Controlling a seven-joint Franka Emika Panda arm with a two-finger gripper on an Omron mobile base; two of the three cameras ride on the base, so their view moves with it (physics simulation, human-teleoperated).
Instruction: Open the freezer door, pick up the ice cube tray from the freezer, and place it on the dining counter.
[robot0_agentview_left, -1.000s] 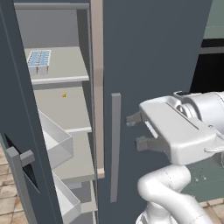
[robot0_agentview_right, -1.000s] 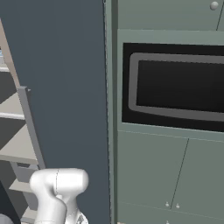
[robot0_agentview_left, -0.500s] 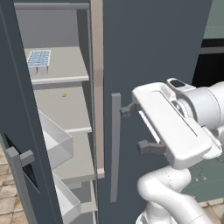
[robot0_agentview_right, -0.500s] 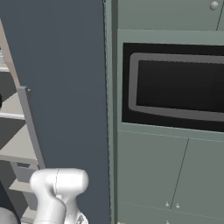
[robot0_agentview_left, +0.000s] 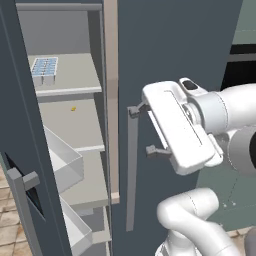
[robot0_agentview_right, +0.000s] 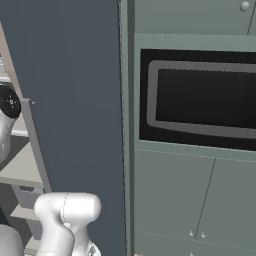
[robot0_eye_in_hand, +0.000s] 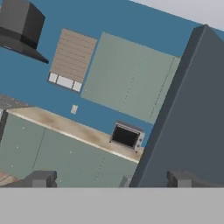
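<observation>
While the freezer door (robot0_agentview_left: 22, 150) stands swung open at the left of the left base view, its bar handle (robot0_agentview_left: 20, 182) toward the camera, the gripper (robot0_agentview_left: 142, 130) hangs in front of the plain door (robot0_agentview_left: 170, 55), w/ jaws spread wide and nothing between them. One fingertip (robot0_agentview_left: 134, 111) sits right by the top of the plain door's long vertical handle (robot0_agentview_left: 131, 175), the other (robot0_agentview_left: 151, 150) a bit to the right of that bar, lower down; can't tell if either touches it. The tray (robot0_agentview_left: 44, 69) lies flat on the upper shelf (robot0_agentview_left: 75, 80) inside the freezer (robot0_agentview_left: 111, 100), toward the shelf's left front, blue cubes up, well apart from the gripper. A small yellow speck (robot0_agentview_left: 73, 108) sits on the shelf below. White bins (robot0_agentview_left: 62, 160) show lower down, by the open door. In the right base view the plain door (robot0_agentview_right: 75, 100) takes the left half, a built-in black oven (robot0_agentview_right: 200, 100) in pale green cabinets (robot0_agentview_right: 200, 200) the right half, and the arm's white elbow (robot0_agentview_right: 65, 215) shows at bottom left. In the hand view the dark fingertips (robot0_eye_in_hand: 41, 178) rise far apart at the bottom, the slate door's edge (robot0_eye_in_hand: 192, 113) at right, and beyond it a blue wall (robot0_eye_in_hand: 52, 17), a black hood (robot0_eye_in_hand: 19, 26), a tan wall counter (robot0_eye_in_hand: 70, 127) w/ a small microwave (robot0_eye_in_hand: 127, 136) on it.
</observation>
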